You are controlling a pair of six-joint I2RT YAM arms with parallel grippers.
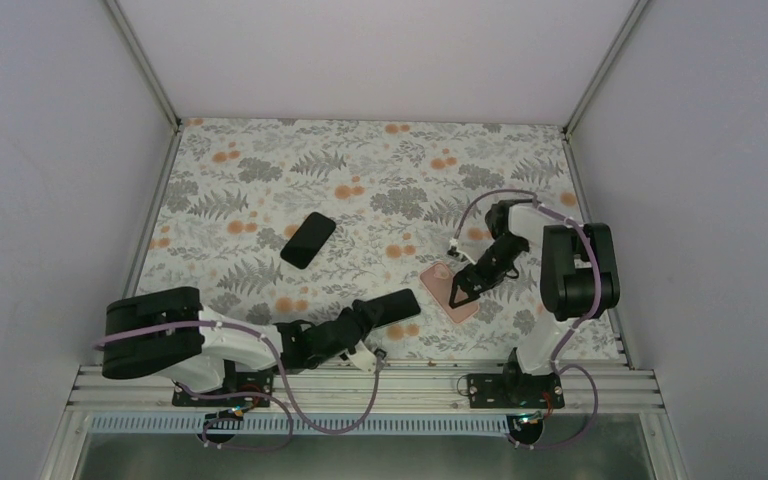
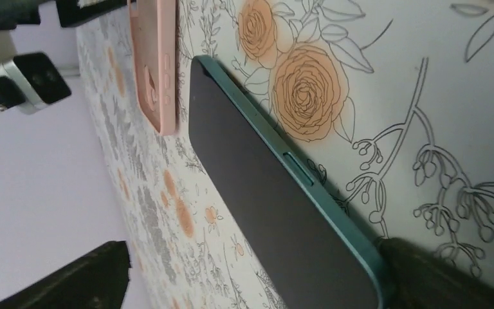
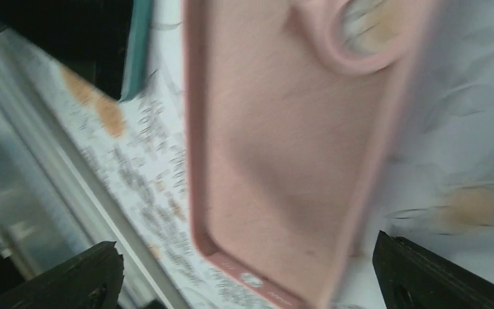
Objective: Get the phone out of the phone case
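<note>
Two arms reach in over the flowered tablecloth (image 1: 260,160), each at its own thing. The left arm (image 1: 210,345) lies low along the near edge. The left gripper (image 1: 370,318) meets the near end of the phone (image 1: 396,305), a dark-screened handset with a teal rim. The phone lies flat on the cloth, screen up and already out of its case. In the left wrist view the left gripper's fingers (image 2: 424,280) stand wide apart. One rests against the teal rim at the phone's end, down by the cloth, and the other sits well clear of the screen. The jaws are spread and clamp nothing. Side buttons show along the rim.

Just to the right of the phone lies the pink phone case (image 1: 449,290), empty, with its hollow side up and its round camera opening showing. A narrow strip of cloth separates case and phone in the left wrist view.

The right gripper (image 1: 458,292) hovers low over the case. Its wrist view is blurred, but its fingers (image 3: 71,277) sit in the two lower corners, spread wide with the case between them. The blur hides whether either one touches the case.

A second dark phone (image 1: 308,240) lies alone farther back and to the left, well apart from both grippers
</note>
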